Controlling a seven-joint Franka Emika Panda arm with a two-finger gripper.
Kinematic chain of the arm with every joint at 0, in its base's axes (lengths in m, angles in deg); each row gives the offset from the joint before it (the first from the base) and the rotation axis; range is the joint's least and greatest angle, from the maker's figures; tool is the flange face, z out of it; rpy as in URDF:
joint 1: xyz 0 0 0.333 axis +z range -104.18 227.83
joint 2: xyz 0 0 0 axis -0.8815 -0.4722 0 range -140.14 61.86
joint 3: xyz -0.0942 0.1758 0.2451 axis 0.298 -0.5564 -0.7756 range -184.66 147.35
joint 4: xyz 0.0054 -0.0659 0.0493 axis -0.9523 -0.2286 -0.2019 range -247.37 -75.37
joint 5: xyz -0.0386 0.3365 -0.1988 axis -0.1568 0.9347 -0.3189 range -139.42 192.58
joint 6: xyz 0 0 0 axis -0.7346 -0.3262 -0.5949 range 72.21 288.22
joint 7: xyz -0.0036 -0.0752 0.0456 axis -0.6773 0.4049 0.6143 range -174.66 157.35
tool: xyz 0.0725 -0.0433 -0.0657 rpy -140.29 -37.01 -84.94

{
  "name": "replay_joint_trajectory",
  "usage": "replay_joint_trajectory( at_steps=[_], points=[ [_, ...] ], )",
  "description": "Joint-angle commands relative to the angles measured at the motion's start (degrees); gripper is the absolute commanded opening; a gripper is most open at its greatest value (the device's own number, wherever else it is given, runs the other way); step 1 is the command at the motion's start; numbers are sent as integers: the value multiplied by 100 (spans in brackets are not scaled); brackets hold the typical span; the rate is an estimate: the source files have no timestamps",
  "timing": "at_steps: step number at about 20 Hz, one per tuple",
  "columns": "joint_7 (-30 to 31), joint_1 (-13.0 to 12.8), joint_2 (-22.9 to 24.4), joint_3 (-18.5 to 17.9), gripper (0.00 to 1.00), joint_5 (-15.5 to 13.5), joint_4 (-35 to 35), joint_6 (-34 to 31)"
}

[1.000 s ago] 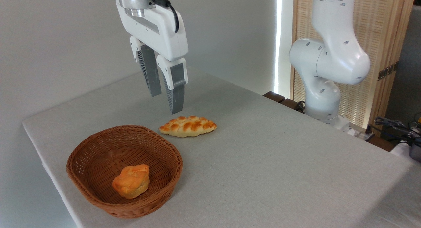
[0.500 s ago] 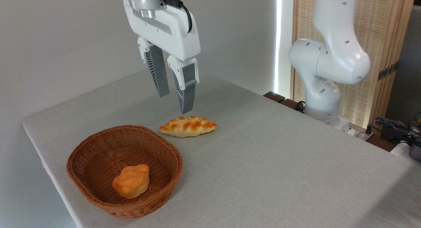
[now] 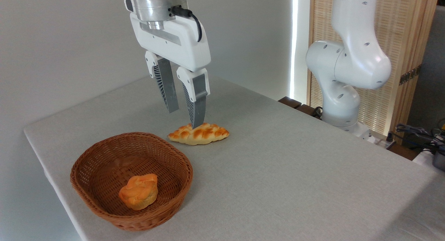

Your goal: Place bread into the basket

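- Fixed camera view: the bread, a rounded orange bun, is seen lying inside the basket, toward its near wall. No contact with the robot is shown.
- The gripper is held above the table with its two fingers wide apart and nothing clamped between them.
- The bun lies to the lower left of the gripper, well apart from it. The task is judged complete for this item.
- Directly below the fingertips lies the braided loaf, its long axis running left to right; there is no contact.
- Should this loaf be grasped next, closure across its short axis is judged suitable.
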Motion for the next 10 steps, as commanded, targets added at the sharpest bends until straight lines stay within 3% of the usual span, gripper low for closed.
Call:
replay_joint_trajectory(
  at_steps=[1, 10],
  points=[
    [137, -52, 76, 21, 100, 115, -98, 93],
    [137, -43, 32, -32, 100, 36, -45, -74]
  ],
)
